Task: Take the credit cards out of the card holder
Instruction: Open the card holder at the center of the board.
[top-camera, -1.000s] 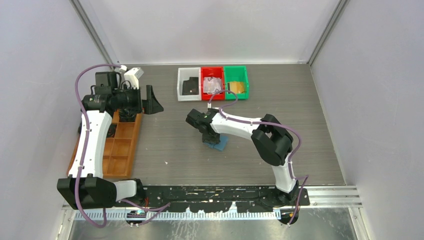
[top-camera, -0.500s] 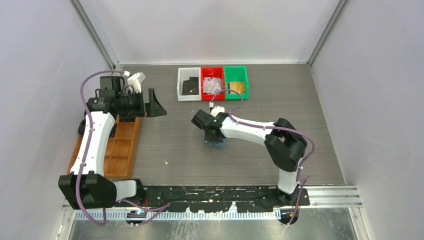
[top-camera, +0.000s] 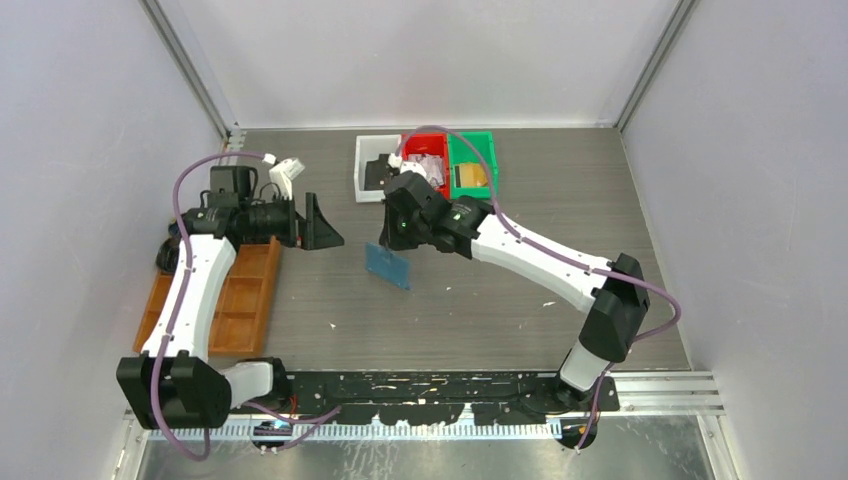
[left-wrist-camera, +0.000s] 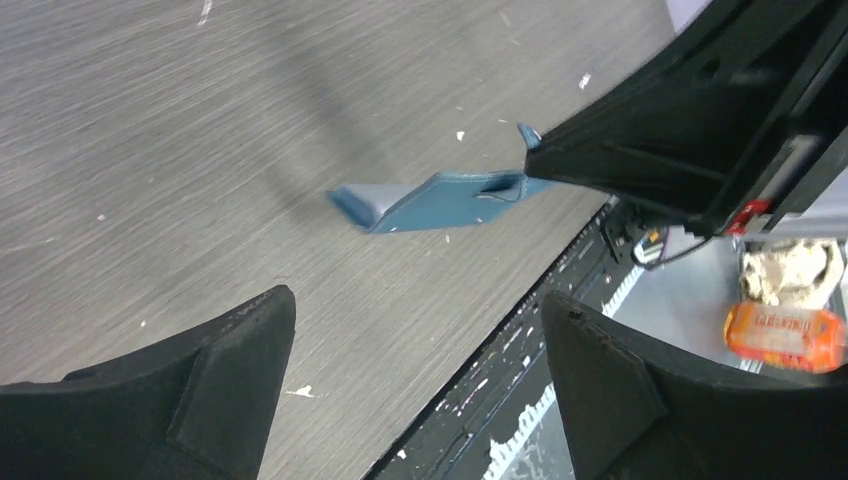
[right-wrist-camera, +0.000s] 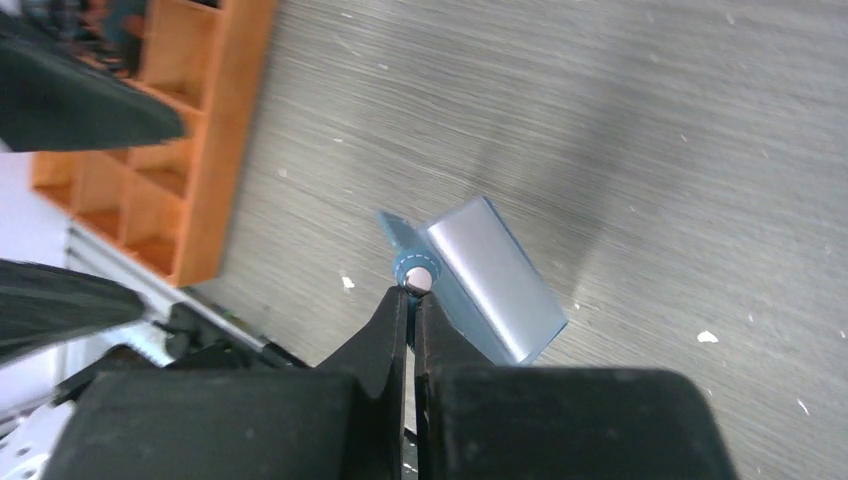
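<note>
Right pincer (right-wrist-camera: 412, 290): mine, shut tight on the card holder (right-wrist-camera: 495, 285) by its snap tab.
Where: hanging above the table (top-camera: 560, 200), between the arms.
Left pincer (left-wrist-camera: 415, 300): jaws wide, facing it, apart.
Doing it well: firm tab pinch, steady, so my left takes the free flap.

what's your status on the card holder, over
Right claw shut on card holder tab, holder hanging off the table. Left claw open, empty, apart from it. Nothing seen in the way.

overhead view, two close wrist views, common card holder (top-camera: 387, 265)
</note>
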